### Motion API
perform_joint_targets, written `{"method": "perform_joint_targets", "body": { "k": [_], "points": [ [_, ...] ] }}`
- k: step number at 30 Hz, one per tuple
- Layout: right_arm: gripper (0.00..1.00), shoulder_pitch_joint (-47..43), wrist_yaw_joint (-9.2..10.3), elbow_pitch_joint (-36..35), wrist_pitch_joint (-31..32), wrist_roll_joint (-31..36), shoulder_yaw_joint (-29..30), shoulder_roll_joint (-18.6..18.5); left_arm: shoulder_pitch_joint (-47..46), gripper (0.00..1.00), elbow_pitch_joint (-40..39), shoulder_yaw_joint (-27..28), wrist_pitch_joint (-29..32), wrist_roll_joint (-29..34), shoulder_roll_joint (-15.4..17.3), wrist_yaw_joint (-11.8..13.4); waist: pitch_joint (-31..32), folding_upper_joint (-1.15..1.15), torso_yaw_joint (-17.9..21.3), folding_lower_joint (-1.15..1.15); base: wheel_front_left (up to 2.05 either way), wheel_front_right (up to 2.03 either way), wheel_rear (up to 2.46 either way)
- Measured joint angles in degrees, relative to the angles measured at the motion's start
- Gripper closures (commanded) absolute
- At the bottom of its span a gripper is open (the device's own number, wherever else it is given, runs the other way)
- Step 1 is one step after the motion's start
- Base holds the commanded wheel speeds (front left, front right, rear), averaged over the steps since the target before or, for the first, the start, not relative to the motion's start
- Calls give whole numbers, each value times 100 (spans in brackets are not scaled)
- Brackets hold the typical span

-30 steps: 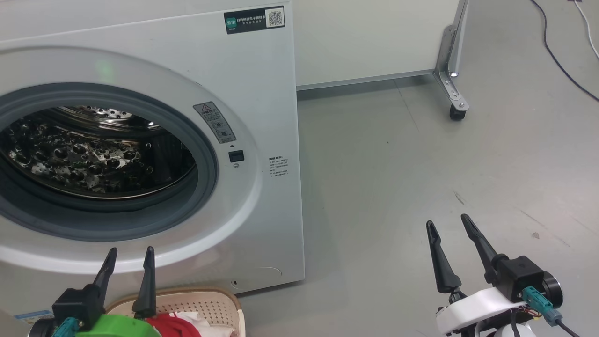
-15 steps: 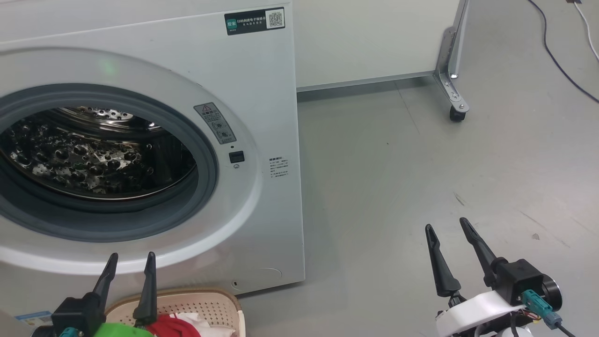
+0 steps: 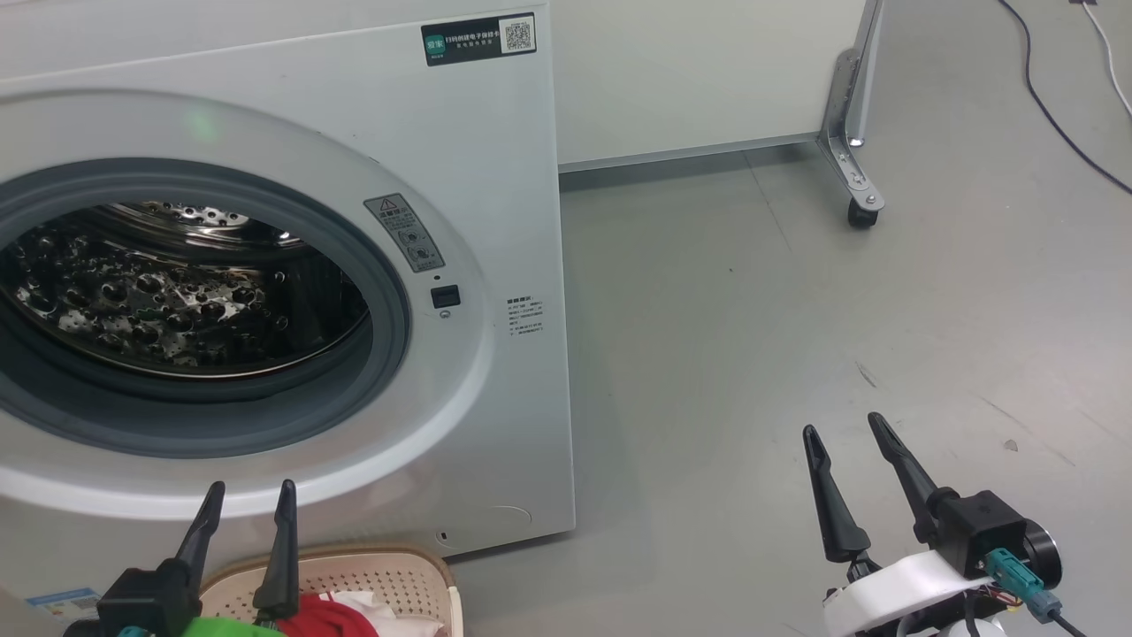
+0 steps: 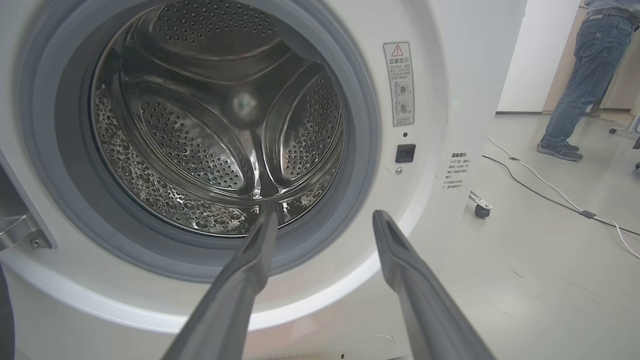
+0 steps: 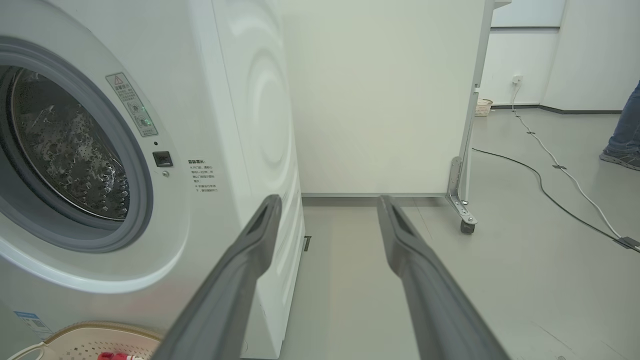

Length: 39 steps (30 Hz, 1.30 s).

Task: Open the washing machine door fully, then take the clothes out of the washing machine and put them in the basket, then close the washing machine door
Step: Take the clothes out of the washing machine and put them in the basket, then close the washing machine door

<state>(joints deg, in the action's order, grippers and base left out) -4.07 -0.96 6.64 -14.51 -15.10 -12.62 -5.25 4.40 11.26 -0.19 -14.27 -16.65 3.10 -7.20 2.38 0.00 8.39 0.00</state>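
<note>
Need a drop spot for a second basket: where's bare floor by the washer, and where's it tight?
Free: the floor between the washing machine and the panel's caster, ahead of the right gripper. The drum is open-mouthed and empty. Tight: at the machine's base, where the basket with the clothes sits by the left gripper.

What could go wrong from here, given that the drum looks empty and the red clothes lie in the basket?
1. The basket stands close before the washing machine, just under the open left gripper. An arm sweeping toward the hinge could knock it or snag the clothes.
2. A cable crosses the floor and a person stands nearby; if the base rolls that way, it might catch either.
</note>
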Motion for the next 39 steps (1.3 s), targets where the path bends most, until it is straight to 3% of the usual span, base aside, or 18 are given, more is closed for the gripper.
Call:
{"method": "perform_joint_targets", "body": {
  "k": [39],
  "points": [
    [0,0,-15,1,0,0,24,68,131,0,-90,-12,0,-250,-21,0,-16,0,4,0,-14,14,0]
  ]
}}
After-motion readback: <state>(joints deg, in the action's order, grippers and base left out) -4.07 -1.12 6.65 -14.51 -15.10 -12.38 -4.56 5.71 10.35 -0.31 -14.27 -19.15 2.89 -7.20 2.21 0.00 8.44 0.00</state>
